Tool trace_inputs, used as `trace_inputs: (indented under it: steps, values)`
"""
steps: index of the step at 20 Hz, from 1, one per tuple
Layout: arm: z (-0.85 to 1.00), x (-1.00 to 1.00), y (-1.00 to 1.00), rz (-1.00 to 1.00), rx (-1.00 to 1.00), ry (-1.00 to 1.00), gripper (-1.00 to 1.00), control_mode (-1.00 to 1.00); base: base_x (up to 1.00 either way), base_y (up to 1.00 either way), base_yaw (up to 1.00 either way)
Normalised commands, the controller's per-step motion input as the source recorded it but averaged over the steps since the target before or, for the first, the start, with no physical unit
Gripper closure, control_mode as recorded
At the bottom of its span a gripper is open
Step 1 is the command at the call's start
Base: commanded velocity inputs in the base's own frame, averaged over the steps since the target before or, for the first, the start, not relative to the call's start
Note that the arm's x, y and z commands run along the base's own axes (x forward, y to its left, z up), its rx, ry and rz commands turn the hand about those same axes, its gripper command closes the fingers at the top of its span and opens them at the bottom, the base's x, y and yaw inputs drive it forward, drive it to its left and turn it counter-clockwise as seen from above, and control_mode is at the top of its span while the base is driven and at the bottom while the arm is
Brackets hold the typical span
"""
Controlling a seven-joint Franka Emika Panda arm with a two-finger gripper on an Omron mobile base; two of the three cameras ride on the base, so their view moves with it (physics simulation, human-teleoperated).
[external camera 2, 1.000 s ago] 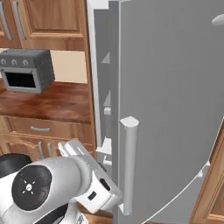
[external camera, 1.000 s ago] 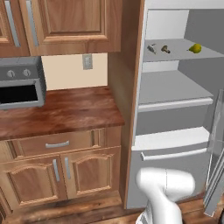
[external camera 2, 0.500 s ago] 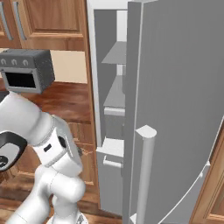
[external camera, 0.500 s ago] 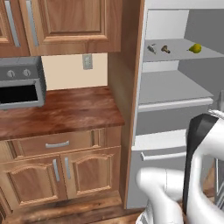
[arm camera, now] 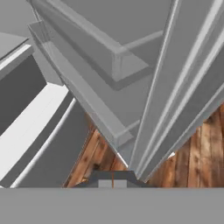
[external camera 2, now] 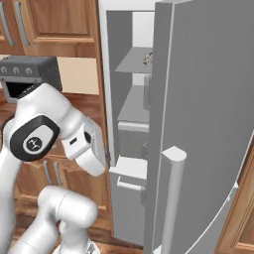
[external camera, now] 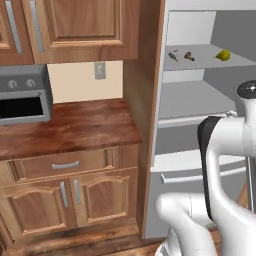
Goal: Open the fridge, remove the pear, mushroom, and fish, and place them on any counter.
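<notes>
The fridge (external camera: 200, 95) stands open, its door (external camera 2: 208, 114) swung out with the silver handle (external camera 2: 171, 198) towards me. On its top shelf lie the slender grey fish (external camera: 173, 55), the tiny brown mushroom (external camera: 189, 56) and the yellow-green pear (external camera: 223, 55). My gripper (external camera 2: 106, 158) hangs low at the fridge's opening, level with the lower shelf and left of the door's edge. In the hand view the gripper (arm camera: 112, 179) is shut with nothing in it, looking at the lower drawer (arm camera: 48, 131), the door's edge and the wood floor. The counter (external camera: 75, 125) lies left of the fridge.
A grey toaster oven (external camera: 22, 97) sits at the counter's left end. Wooden wall cabinets (external camera: 75, 25) hang above the counter, and a drawer and doors (external camera: 65, 192) sit under it. The open door takes up the room right of the arm.
The arm has risen from low at the base into both views. The fridge door has swung further open, baring more of the shelves in the right base view.
</notes>
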Motion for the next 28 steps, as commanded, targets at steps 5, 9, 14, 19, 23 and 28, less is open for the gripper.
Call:
trace_inputs:
  steps: [5, 9, 14, 19, 23, 28]
  values:
    - [-0.02, 0.49, -0.04, -0.23, -0.10, -0.02, 1.00, -1.00, 0.00, 0.00, 0.00]
    - [0.00, 0.56, -0.31, -0.17, -0.03, 0.00, 1.00, -1.00, 0.00, 0.00, 0.00]
    - [0.00, 0.31, -0.35, -0.17, -0.07, -0.01, 1.00, -1.00, 0.00, 0.00, 0.00]
    - [-0.07, 0.00, -0.32, -0.18, -0.22, -0.15, 1.00, -1.00, 0.00, 0.00, 0.00]
    - [-0.07, 0.00, -0.43, -0.19, -0.23, -0.16, 1.00, -1.00, 0.00, 0.00, 0.00]
    - [-0.02, 0.00, -0.56, -0.17, -0.15, -0.10, 1.00, -1.00, 0.00, 0.00, 0.00]
